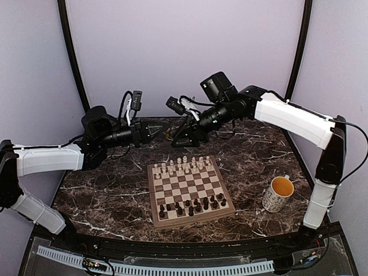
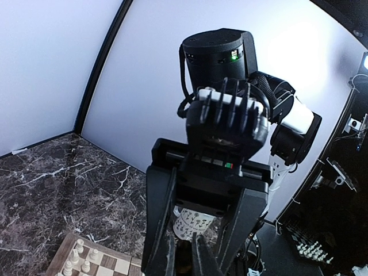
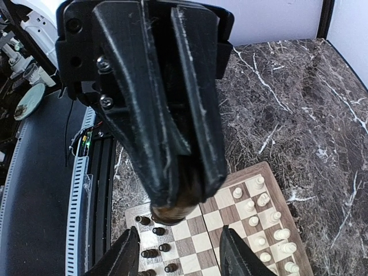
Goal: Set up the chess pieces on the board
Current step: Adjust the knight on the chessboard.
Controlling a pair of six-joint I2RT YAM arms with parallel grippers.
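Observation:
The board (image 1: 151, 192) lies mid-table. Cream chess pieces (image 1: 181, 165) fill its far rows and dark chess pieces (image 1: 192, 205) its near rows. Above the table behind the board, my two grippers meet tip to tip. My left gripper (image 1: 163, 131) is shut on a dark brown piece (image 3: 171, 210), whose round base sticks out below the fingertips. My right gripper (image 3: 178, 233) is open, its fingers (image 3: 123, 253) wide apart on either side just short of that piece. Far below in the right wrist view are the board (image 3: 270, 172), cream pieces (image 3: 253, 204) and dark pieces (image 3: 152, 232).
A speckled mug (image 1: 279, 194) with a yellow inside stands right of the board; the left wrist view shows the mug (image 2: 195, 224) behind the right gripper's body. Dark marble tabletop (image 1: 103, 195) surrounds the board. Pale walls enclose the back and sides.

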